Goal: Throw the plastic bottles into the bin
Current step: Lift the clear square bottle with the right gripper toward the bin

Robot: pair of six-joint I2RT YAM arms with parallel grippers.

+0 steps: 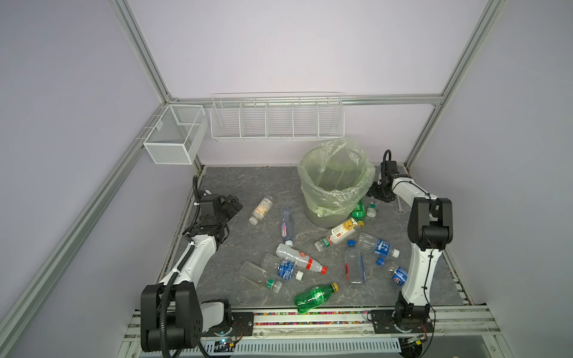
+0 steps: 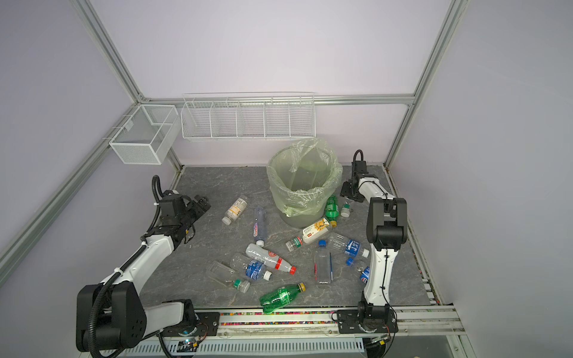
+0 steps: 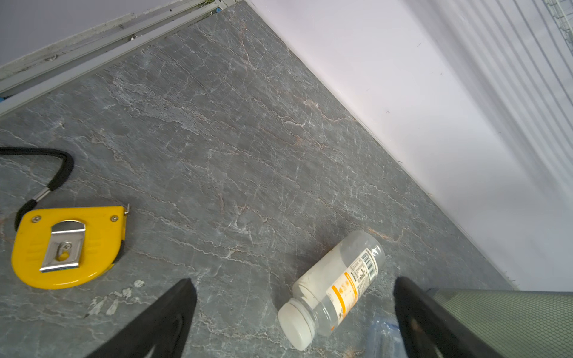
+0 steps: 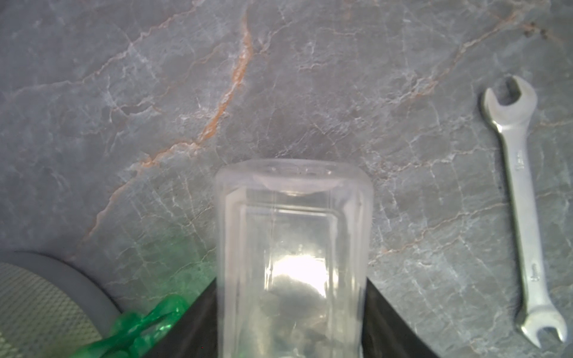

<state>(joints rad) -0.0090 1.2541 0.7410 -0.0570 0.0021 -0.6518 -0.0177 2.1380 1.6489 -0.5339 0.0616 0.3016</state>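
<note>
Snugly between the right gripper's [image 4: 291, 285] half-closed jaws, a clear bottle [image 4: 293, 223] near the bin [image 1: 322, 217]; left gripper [image 3: 294, 281] wide open, empty.

12 bottles [image 1: 315, 296], 1 bin [image 1: 322, 218], 2 baskets [image 1: 276, 121]

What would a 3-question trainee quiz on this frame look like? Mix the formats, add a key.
1. True or false: the left fingers hold a bottle.
2. Which tool shows in the right wrist view? A tape measure, B wrench, C screwdriver.
3. What lies between the right fingers?
Key: 1 false, open and empty; 2 B; 3 a clear bottle.
</note>
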